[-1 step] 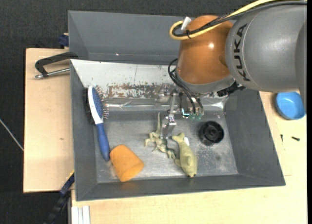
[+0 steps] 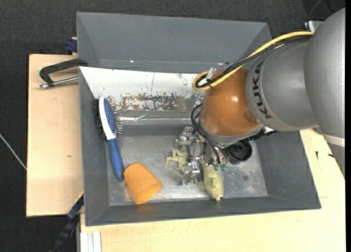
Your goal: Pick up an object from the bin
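Bin [image 2: 164, 39]: grey metal with sloping walls. Its flat floor holds a few loose things, well spread out.
My arm [image 2: 307, 80]: a broad grey body reaching in from the right and covering the bin's right rear corner.
My wrist cover [image 2: 227, 108]: orange and rounded, hanging above the right half of the floor, with a yellow cable [image 2: 269, 44] looping up from it along the arm.
Brush [image 2: 111, 138]: blue handle and dark bristles, lying lengthwise along the left wall with the bristle end toward the back.
Cup [image 2: 141, 183]: orange, tipped on its side at the front left, just beside the end of the brush handle.
My gripper [image 2: 191, 167]: down low near the floor, right of centre and toward the front wall.
My grip: I cannot tell from here whether it is spread or pressed together, or whether anything sits in it.
Yellow-green lump [image 2: 213, 182]: oblong, just to the right of my gripper and close to the front wall. It is one of the two things nearest to me.
Pale greenish piece [image 2: 175, 157]: small and jagged, just to the left of my gripper.
Black round thing [image 2: 240, 150]: under the edge of my wrist cover, toward the right wall.
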